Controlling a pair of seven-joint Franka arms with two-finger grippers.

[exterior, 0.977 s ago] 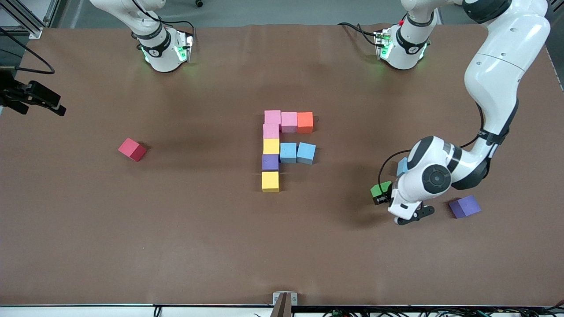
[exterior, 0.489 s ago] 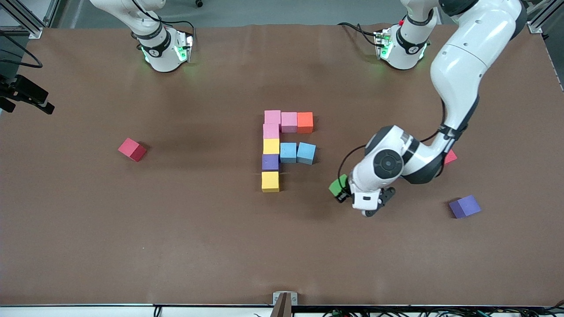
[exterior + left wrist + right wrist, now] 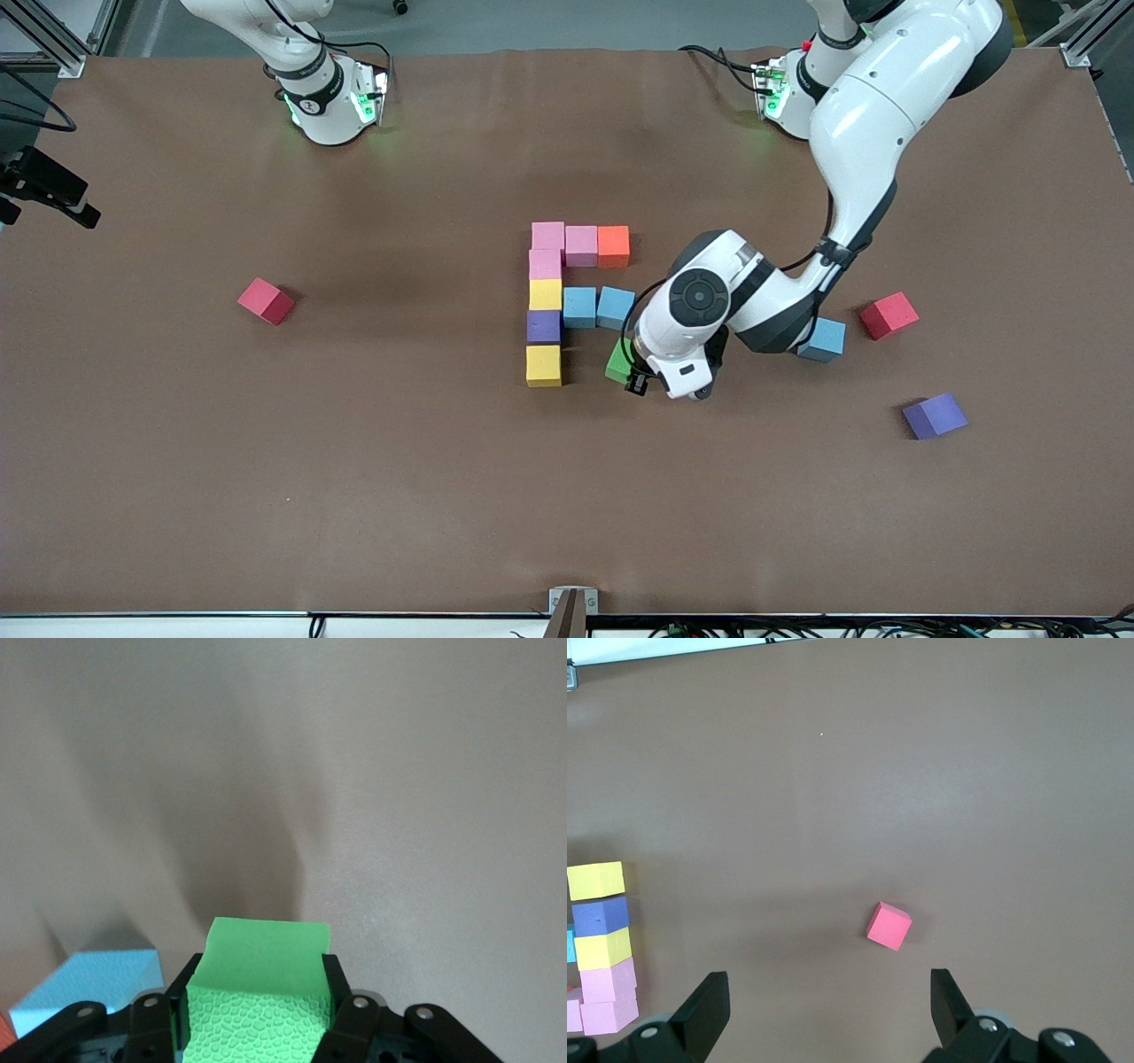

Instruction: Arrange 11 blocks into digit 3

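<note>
Several blocks lie as a flat figure mid-table: a column of pink (image 3: pixel 547 236), pink, yellow, purple (image 3: pixel 543 327) and yellow (image 3: pixel 543 365) cubes. One arm is pink (image 3: pixel 580 245) and orange (image 3: pixel 613 246), the other two light blue cubes (image 3: pixel 615 307). My left gripper (image 3: pixel 631 372) is shut on the green block (image 3: pixel 619 360) (image 3: pixel 261 948), over bare table beside the column's yellow end cube. A light blue cube (image 3: pixel 89 983) shows close by in the left wrist view. My right gripper (image 3: pixel 828 1010) hangs open and empty high over the table, waiting.
Loose cubes toward the left arm's end: light blue (image 3: pixel 822 339), red (image 3: pixel 889 315), purple (image 3: pixel 935 416). Another red cube (image 3: pixel 265 300) (image 3: pixel 888 926) lies alone toward the right arm's end. The left arm's white links arch over the table between its base and the figure.
The left arm has swung with the green block from near the loose purple cube over to the figure, uncovering the loose light blue and red cubes.
</note>
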